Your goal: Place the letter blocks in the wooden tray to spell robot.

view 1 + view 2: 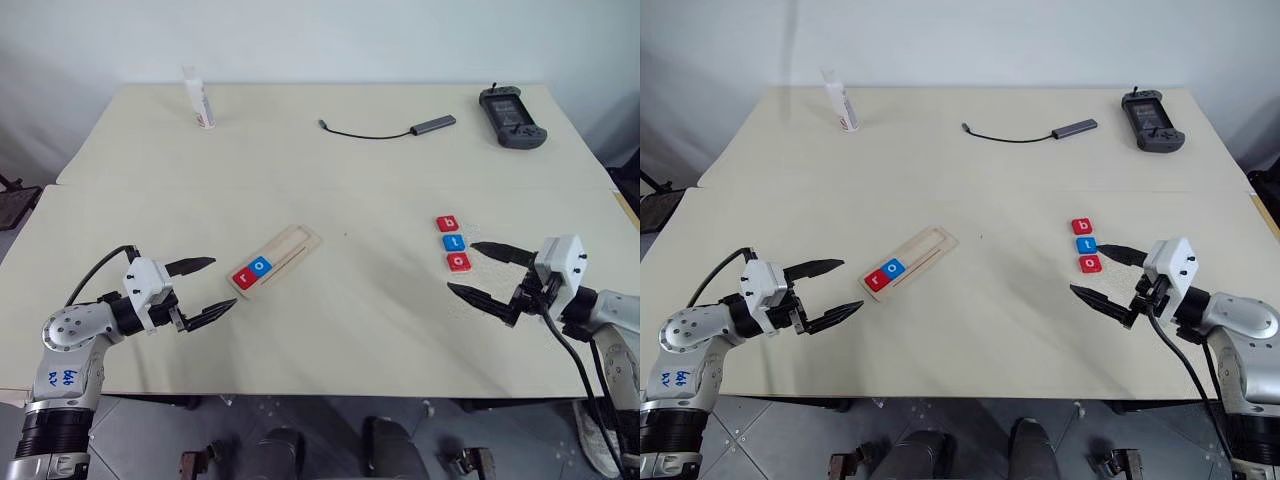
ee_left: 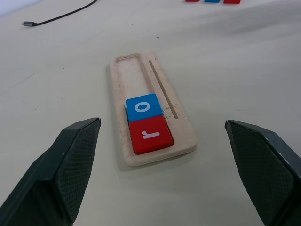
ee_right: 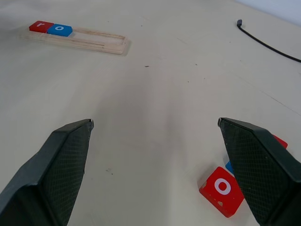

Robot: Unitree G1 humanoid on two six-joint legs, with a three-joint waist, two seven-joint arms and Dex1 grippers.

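Both claws sit nearest, low over the worktop [image 1: 330, 330] edge: left claw [image 1: 200, 290] at about 8 o'clock, right claw [image 1: 490, 272] at about 4 o'clock, each with fingers spread wide and holding nothing. Just right of the left claw lies the tray [image 1: 276, 260], angled toward 2 o'clock, with a red r [image 1: 243, 277] and a blue o [image 1: 260, 265] seated at its near end. Three blocks are left: red b [image 1: 447, 223], blue t [image 1: 453, 242] and red o [image 1: 459, 262], stacked in a column just beside the right claw's tips. I'd call it two of five done; b looks next.
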